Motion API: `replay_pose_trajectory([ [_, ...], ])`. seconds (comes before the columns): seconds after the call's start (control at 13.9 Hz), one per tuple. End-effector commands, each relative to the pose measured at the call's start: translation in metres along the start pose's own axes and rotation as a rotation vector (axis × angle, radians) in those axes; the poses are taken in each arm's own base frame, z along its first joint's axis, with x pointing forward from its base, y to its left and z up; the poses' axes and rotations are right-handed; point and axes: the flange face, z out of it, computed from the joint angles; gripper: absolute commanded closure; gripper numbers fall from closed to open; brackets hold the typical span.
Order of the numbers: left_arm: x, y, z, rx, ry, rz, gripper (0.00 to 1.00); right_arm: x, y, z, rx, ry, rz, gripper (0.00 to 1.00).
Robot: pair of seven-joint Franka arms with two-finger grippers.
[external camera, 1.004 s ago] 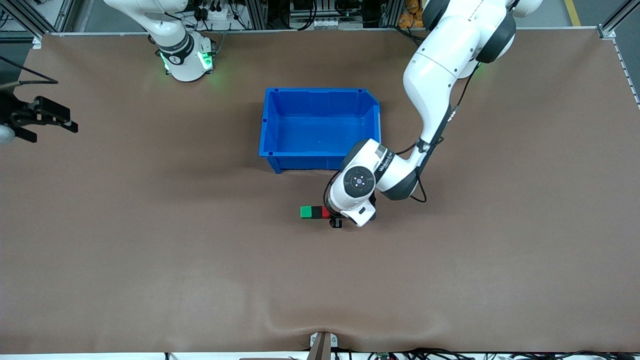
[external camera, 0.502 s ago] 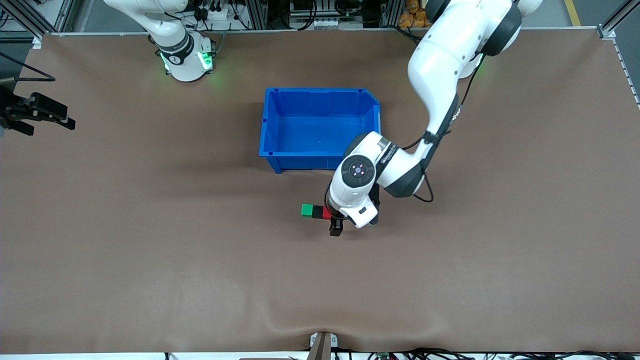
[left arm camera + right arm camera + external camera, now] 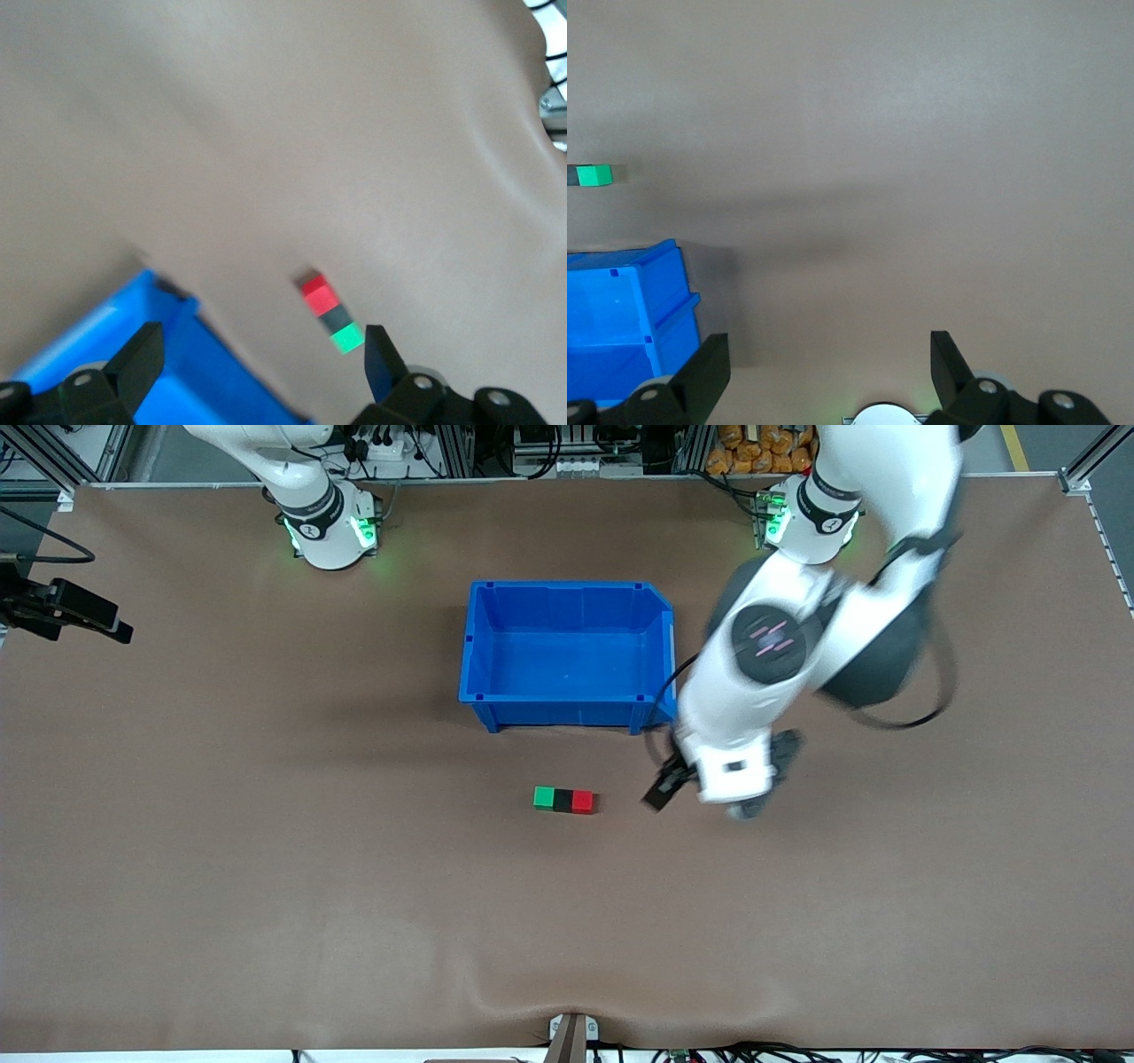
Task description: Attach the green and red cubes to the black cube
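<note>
A green cube (image 3: 544,798), a black cube (image 3: 563,800) and a red cube (image 3: 582,801) lie in one touching row on the table, nearer the front camera than the blue bin (image 3: 567,653). The row shows in the left wrist view as red (image 3: 315,293), black (image 3: 331,317) and green (image 3: 346,337). My left gripper (image 3: 709,793) is open and empty, raised over the table beside the row toward the left arm's end. My right gripper (image 3: 80,615) is open and empty at the right arm's end of the table. The green cube (image 3: 594,175) shows in the right wrist view.
The blue bin is empty and shows in the left wrist view (image 3: 124,354) and the right wrist view (image 3: 620,323). The brown table surface (image 3: 354,912) spreads wide round the cubes.
My left gripper has let go of the red cube, risen and swung away toward the left arm's end. The whole row is now uncovered. My right gripper has drifted slightly toward the robots' side.
</note>
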Motion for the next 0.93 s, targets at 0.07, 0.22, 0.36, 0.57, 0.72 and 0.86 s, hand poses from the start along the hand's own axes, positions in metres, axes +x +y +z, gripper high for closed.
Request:
replay_pose_trajectory([
  [0.07, 0.069, -0.075, -0.07, 0.046, 0.002, 0.276, 0.0, 0.001, 0.006, -0.007, 0.008, 0.01, 0.031, 0.0],
  [0.22, 0.091, -0.105, -0.093, 0.074, -0.014, 0.385, 0.0, -0.002, -0.001, -0.009, -0.005, 0.01, 0.023, 0.0],
  [0.36, 0.104, -0.133, -0.115, 0.091, -0.027, 0.502, 0.0, -0.008, -0.004, -0.008, -0.039, -0.021, 0.019, 0.0],
  [0.57, 0.106, -0.17, -0.134, 0.118, -0.05, 0.558, 0.0, -0.014, -0.003, -0.014, -0.054, -0.013, 0.017, 0.0],
  [0.72, 0.097, -0.204, -0.138, 0.136, -0.049, 0.654, 0.0, -0.014, 0.011, -0.016, -0.048, -0.005, 0.027, 0.0],
  [0.86, 0.091, -0.247, -0.136, 0.133, -0.022, 0.712, 0.0, -0.011, 0.007, -0.013, -0.048, -0.001, -0.005, 0.0],
])
